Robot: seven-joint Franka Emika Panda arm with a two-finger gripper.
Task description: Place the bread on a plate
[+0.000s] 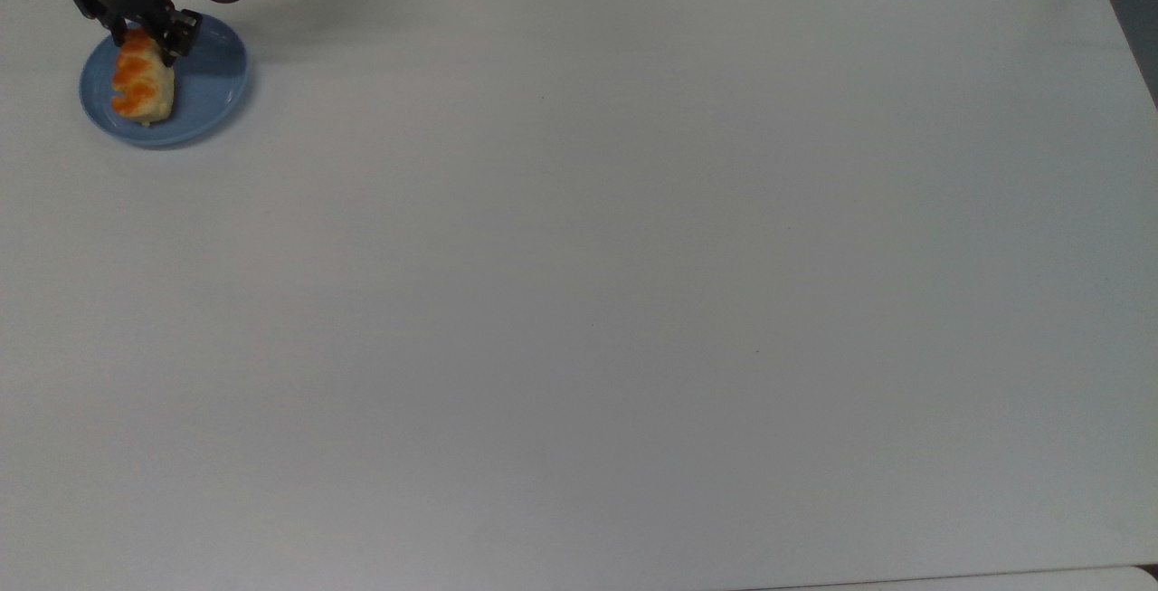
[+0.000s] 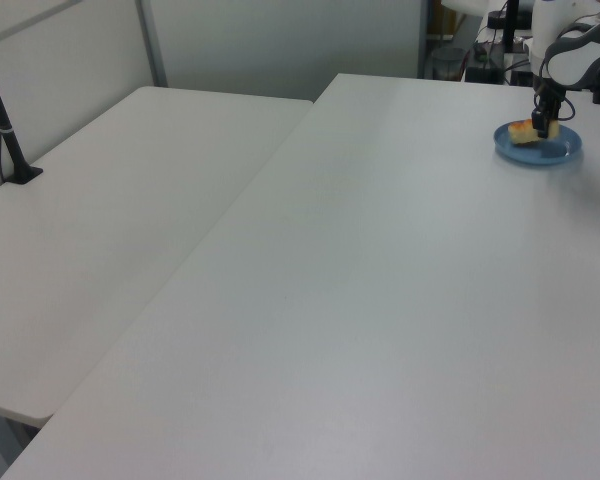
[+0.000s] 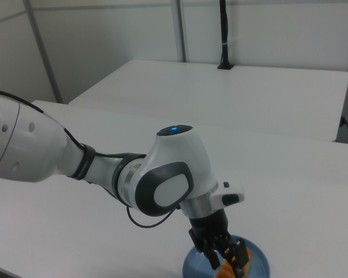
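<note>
i have bread (image 1: 142, 86) down on plate (image 1: 213, 89), claw (image 1: 150, 36) opening around its end; next: lift clear.

White table (image 1: 633, 301) — only the blue plate (image 1: 213, 93) rests on it.

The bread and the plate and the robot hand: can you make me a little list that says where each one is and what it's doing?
bread: pale bun with orange stripes, lying on the plate
plate: round, light blue, near the top view's upper left corner of the table
gripper: opening around the bread's far end, right above the plate
table: white, bare apart from the plate
job: bread is down on the plate, being let go now
</note>
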